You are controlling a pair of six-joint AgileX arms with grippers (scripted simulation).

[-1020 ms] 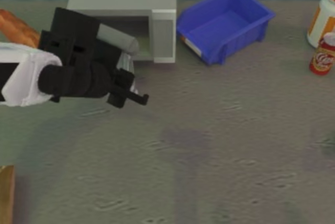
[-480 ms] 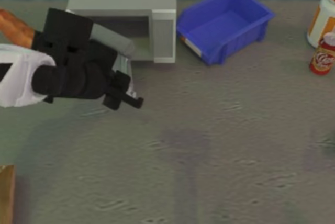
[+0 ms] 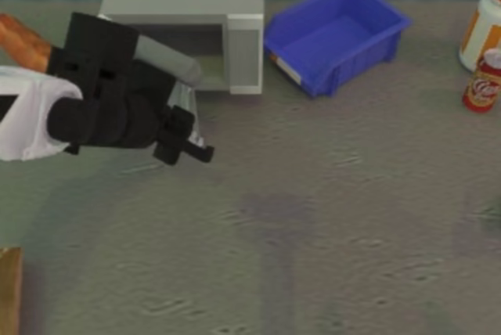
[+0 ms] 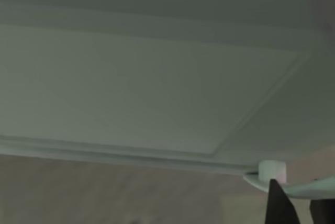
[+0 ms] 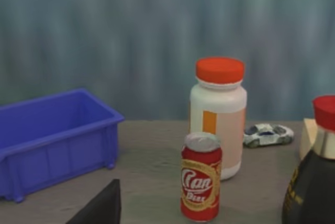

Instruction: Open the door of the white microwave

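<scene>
White and light grey, the boxy white microwave (image 3: 188, 6) stands at the far edge of the table, and everything else is placed from it. Its door (image 3: 178, 94), a flat panel with a white frame and a grey translucent window, is swung out from the front, away from the narrow white control strip (image 3: 245, 53), leaving the dim cavity showing. My left gripper (image 3: 188, 143) sits in front of the microwave, at the free edge of the open door; whether its black fingers are apart or closed on the door edge I cannot tell, since the wrist block hides them from above. The left wrist view shows mostly the door's pale panel close up, with dark fingertips (image 4: 277, 205) at a white lip. Just beside the microwave, on the control-strip side, lies an open blue plastic bin (image 3: 337, 34). Well beyond that stand a white bottle with an orange cap (image 3: 481, 26) and a red soda can (image 3: 483, 81), touching or nearly so. My right arm is out of the top view.
</scene>
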